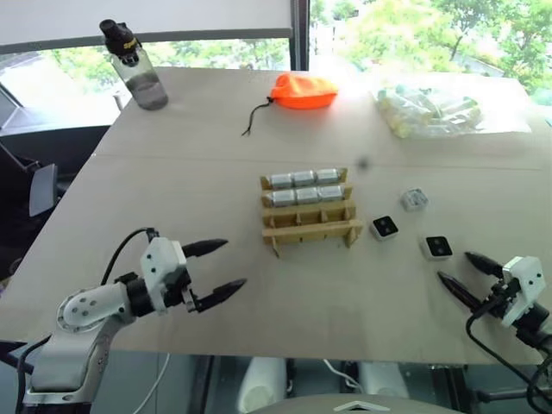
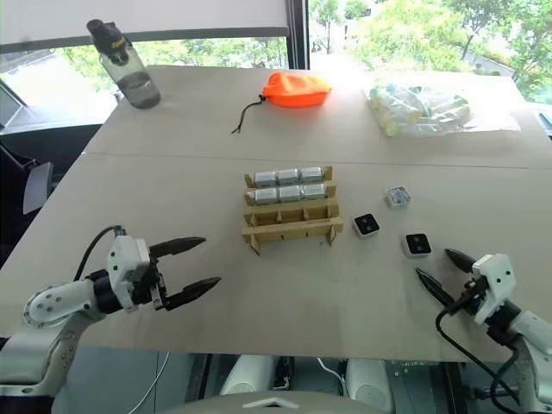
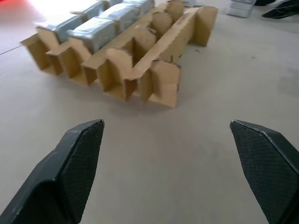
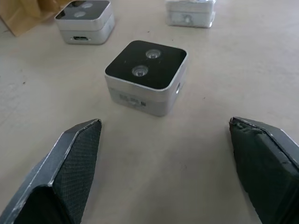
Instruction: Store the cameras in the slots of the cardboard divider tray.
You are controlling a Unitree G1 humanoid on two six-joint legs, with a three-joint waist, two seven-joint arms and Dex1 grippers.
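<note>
The cardboard divider tray (image 1: pixel 311 226) stands mid-table; its two far rows each hold three silver-grey cameras (image 1: pixel 302 179), and the near row is empty. Three loose cameras lie to its right: one dark-faced (image 1: pixel 385 228), another dark-faced (image 1: pixel 437 247), and a pale one farther back (image 1: pixel 415 199). My right gripper (image 1: pixel 454 266) is open just short of the nearest camera (image 4: pixel 147 74), which lies between and beyond its fingers. My left gripper (image 1: pixel 235 263) is open to the tray's near left, pointing toward the tray (image 3: pixel 140 60), holding nothing.
An orange pouch (image 1: pixel 304 90) with a dark cord and a clear bag of yellowish-green items (image 1: pixel 435 110) lie at the far side. A water bottle (image 1: pixel 138 65) stands at the far left corner. The table's front edge runs just under both grippers.
</note>
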